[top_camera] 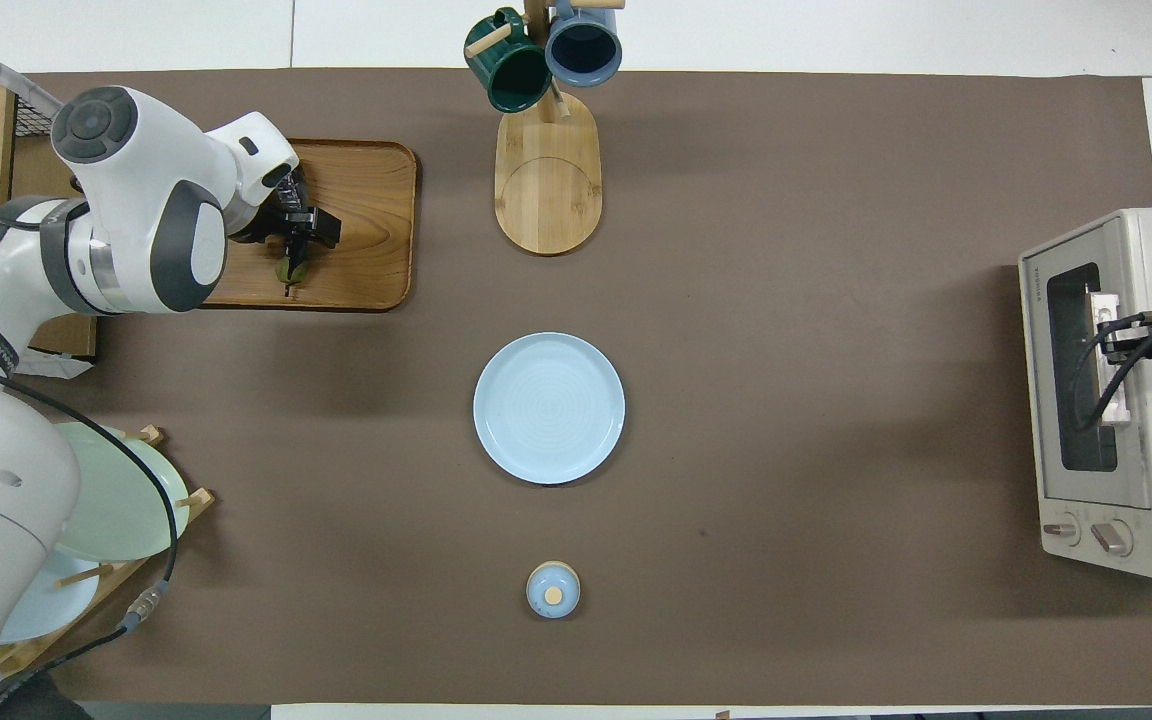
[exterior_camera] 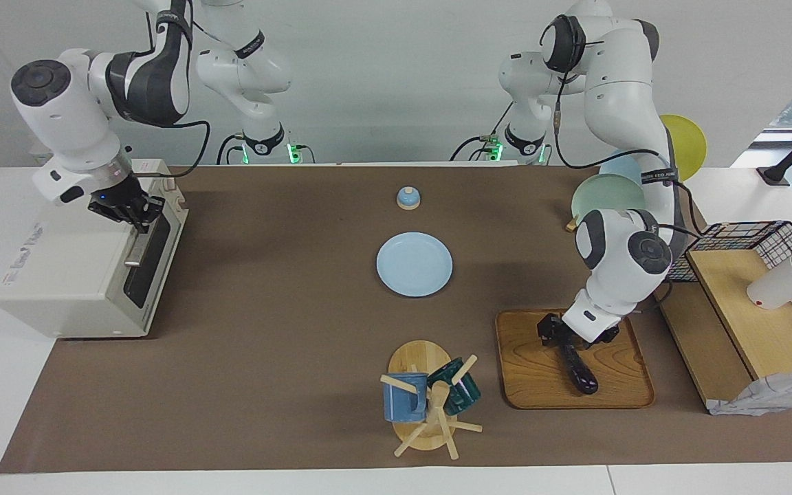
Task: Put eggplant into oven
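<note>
The dark purple eggplant (exterior_camera: 579, 372) lies on a wooden tray (exterior_camera: 533, 385) toward the left arm's end of the table. My left gripper (exterior_camera: 562, 337) is down on its stem half, open, one finger on each side. In the overhead view the left arm hides most of the eggplant; only its green stem end (top_camera: 291, 270) shows below the left gripper (top_camera: 296, 232). The cream oven (exterior_camera: 73, 275) stands at the right arm's end, its door closed. My right gripper (exterior_camera: 136, 214) is shut on the upper end of the door's metal handle (exterior_camera: 133, 258), also seen from overhead (top_camera: 1108, 335).
A light blue plate (exterior_camera: 414, 264) lies mid-table, with a small blue lidded pot (exterior_camera: 408, 198) nearer the robots. A mug tree (exterior_camera: 430, 399) stands beside the tray. A plate rack (exterior_camera: 606, 196) and a wire-basket shelf (exterior_camera: 746, 240) flank the left arm.
</note>
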You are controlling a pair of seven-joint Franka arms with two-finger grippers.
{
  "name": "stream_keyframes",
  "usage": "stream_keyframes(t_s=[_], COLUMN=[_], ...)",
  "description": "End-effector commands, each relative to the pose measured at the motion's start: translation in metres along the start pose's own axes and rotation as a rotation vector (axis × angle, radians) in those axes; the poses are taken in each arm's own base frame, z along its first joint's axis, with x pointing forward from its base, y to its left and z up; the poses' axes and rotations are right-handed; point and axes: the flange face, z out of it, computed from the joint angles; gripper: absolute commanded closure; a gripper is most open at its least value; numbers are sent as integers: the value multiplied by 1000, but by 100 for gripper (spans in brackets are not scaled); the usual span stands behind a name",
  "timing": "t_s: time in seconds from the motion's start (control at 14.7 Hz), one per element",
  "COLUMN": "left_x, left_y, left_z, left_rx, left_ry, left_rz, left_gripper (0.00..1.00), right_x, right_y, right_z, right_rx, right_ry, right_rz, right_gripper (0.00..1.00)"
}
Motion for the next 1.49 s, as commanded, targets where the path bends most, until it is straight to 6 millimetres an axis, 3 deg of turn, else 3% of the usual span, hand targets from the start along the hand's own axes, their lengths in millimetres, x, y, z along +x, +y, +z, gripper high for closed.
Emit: stream_keyframes(t_s=[0.0,0.41,0.54,0.75,0.82,0.95,1.29,1.36,1.43], left_x=[-6,-4,-2,1,4,6,-23,-32,-39], left_y=[2,1,0,-1,-1,3,19,30,56], left_z=[-2,-6,-10,-19,-28,-44,-131,-146,-157], left_rx=[15,13,15,5,3,-2,-76,-86,-94], left_ry=[10,6,7,-9,-22,-44,-55,-73,-94], left_rz=[22,20,20,10,12,13,-118,-133,-120], left_gripper=[11,35,47,90,100,100,100,100,100], right_x=[-6,-5,-1,3,6,14,30,31,32], right_y=[8,-4,-21,-47,-50,-55,-88,-89,-90], right_z=[13,30,32,48,60,79,120,129,135], right_rx=[-13,-12,-1,-1,0,10,44,46,47], right_ry=[9,21,27,55,64,74,124,113,103], right_rz=[23,7,3,-10,-10,-13,-17,14,28], right_gripper=[100,100,100,100,100,100,100,100,100])
